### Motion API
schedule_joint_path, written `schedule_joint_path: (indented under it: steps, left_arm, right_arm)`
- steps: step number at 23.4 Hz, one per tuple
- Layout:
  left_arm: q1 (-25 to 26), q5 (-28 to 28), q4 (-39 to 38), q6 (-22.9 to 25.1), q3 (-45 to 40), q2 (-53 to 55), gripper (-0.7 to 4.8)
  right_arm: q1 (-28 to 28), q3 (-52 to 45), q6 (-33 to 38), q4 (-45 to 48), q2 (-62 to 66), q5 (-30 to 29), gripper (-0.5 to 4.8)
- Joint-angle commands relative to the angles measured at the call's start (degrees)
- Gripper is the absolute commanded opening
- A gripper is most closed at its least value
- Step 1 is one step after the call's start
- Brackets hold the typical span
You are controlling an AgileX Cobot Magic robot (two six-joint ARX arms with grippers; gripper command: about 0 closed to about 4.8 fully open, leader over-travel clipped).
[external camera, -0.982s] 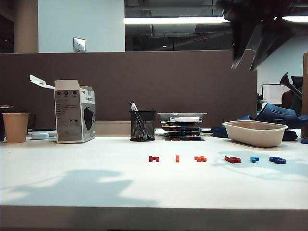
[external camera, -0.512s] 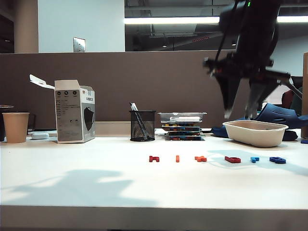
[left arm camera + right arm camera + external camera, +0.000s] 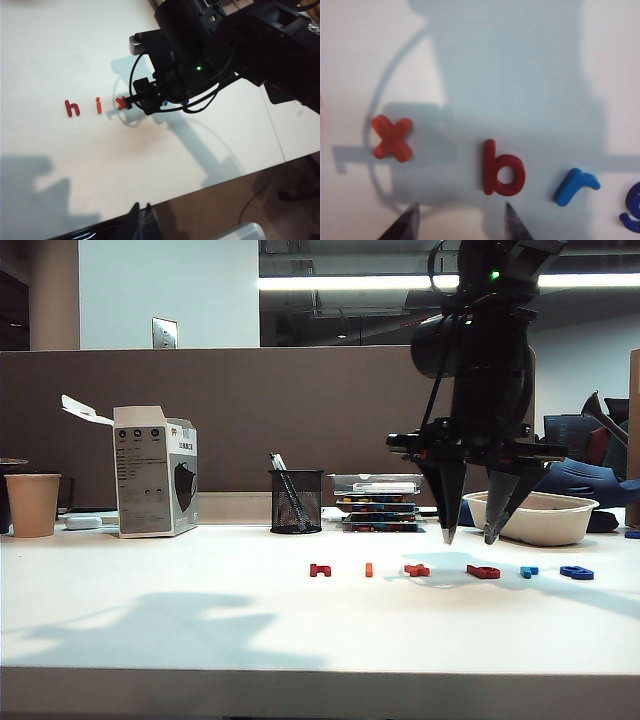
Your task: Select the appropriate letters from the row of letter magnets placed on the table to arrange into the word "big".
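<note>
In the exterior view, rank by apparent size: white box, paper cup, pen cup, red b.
1. white box
2. paper cup and pen cup: look about alike, not ranked
3. red b, smallest by far

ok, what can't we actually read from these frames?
- Dark blue letter: right wrist view's edge cuts it off, shape unconfirmed.
- b, r and dark blue letter in the left wrist view: the right arm covers them.
- Left end effector: only dark tips at the left wrist view's edge, open or shut unclear; absent from the exterior view.
- Letters' shapes: too small in the exterior view.
- Right end effector: open, above the row.
</note>
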Motion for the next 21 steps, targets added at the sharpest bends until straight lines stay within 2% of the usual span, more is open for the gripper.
schedule_joint_path:
  steps: [1, 21]
  left_arm:
    - [0.0, -0.11, 0.68, 0.02, 0.13, -0.13, -0.05]
    - [0.0, -0.15, 0.66, 0.02, 0.13, -0.15, -0.05]
  right_arm:
    - [-0.13, 0.15, 0.5, 1.01, -0.13, 0.59, 2.12]
    - [-1.38, -5.03, 0.72, 6.34, 0.87, 1.38, 2.12]
